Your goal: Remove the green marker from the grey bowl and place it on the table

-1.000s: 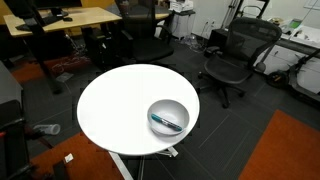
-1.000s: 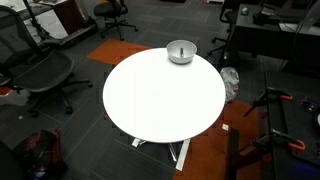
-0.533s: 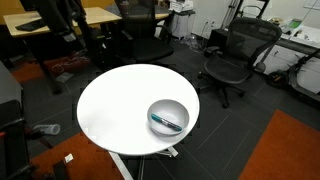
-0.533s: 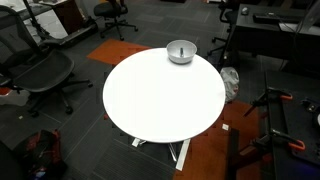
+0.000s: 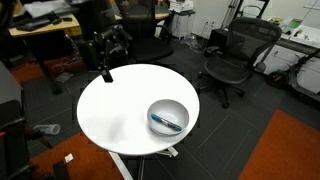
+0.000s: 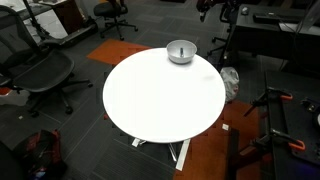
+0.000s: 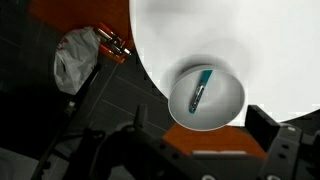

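Black blocky gripper [image 5: 106, 72] — dark, blurred arm [image 5: 109, 44]

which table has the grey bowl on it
The round white table, not the wooden desk behind it; the grey bowl sits near its edge, green marker inside.

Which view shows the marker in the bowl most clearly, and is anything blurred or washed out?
Wrist view: marker clear in the bowl; table washed out white. In an exterior view the arm is motion-blurred, marker small but visible. In an exterior view with the bowl far off, marker just a small dark shape.
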`<state>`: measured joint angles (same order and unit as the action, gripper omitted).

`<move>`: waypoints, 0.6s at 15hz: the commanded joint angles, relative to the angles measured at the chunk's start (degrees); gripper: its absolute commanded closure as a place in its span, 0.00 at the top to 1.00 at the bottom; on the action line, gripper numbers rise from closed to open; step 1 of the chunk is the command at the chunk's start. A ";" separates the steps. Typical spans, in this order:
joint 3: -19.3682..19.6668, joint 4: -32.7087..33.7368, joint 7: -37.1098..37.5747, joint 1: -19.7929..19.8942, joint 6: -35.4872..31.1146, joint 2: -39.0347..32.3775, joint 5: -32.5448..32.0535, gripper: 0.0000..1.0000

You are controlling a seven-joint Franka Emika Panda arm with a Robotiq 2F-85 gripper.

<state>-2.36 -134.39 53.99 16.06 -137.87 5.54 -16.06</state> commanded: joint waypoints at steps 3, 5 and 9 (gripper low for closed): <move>5.52 10.28 9.05 -3.94 4.82 -9.58 6.95 1.00; 7.12 12.68 8.70 -4.76 5.47 -11.78 11.69 1.00; 9.12 12.23 6.84 -6.02 3.53 -12.37 14.29 1.00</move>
<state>4.75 -122.27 61.15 11.98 -134.53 -6.83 -2.10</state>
